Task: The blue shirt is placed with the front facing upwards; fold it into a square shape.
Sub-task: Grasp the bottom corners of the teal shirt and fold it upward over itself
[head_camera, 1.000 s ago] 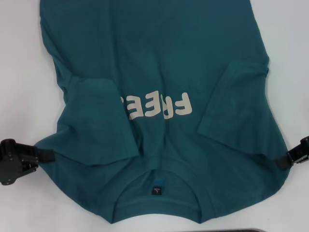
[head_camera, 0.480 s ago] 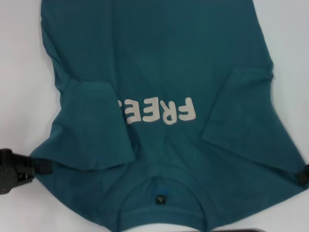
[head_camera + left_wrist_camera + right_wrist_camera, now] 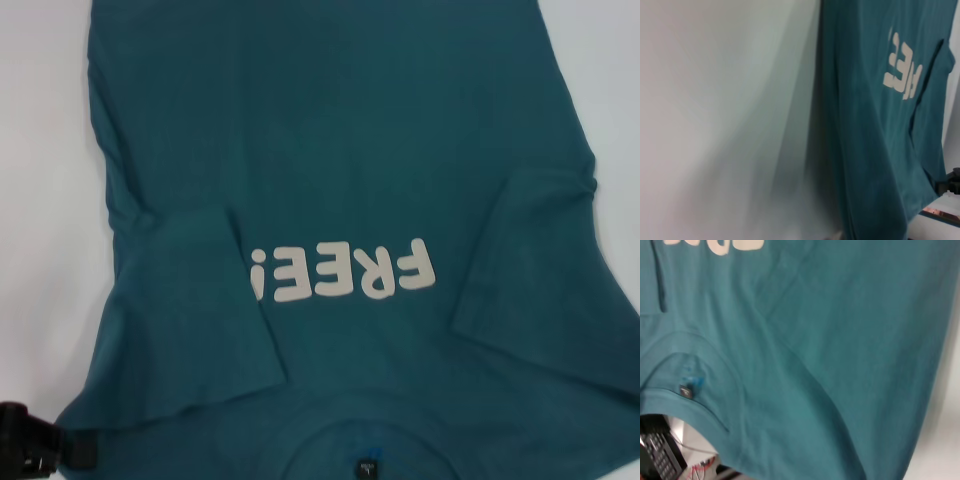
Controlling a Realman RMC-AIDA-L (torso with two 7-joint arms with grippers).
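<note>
- The blue shirt [image 3: 340,180] — front up, sleeves folded inward, spread over the white surface [image 3: 40,150].
- Left gripper [image 3: 45,452] at the shoulder corner, fingers pinching fabric, presumably for folding.
- Right gripper: at the other shoulder corner, pinching fabric.

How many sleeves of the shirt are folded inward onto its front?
2. On the dark teal-blue cotton T-shirt, one sleeve lies left of the cream lettering, the other sleeve right of it.

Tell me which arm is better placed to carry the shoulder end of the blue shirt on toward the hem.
Neither, probably. The left gripper sits at the blue shirt's shoulder corner in the head view. The right gripper is at the other shoulder corner.
</note>
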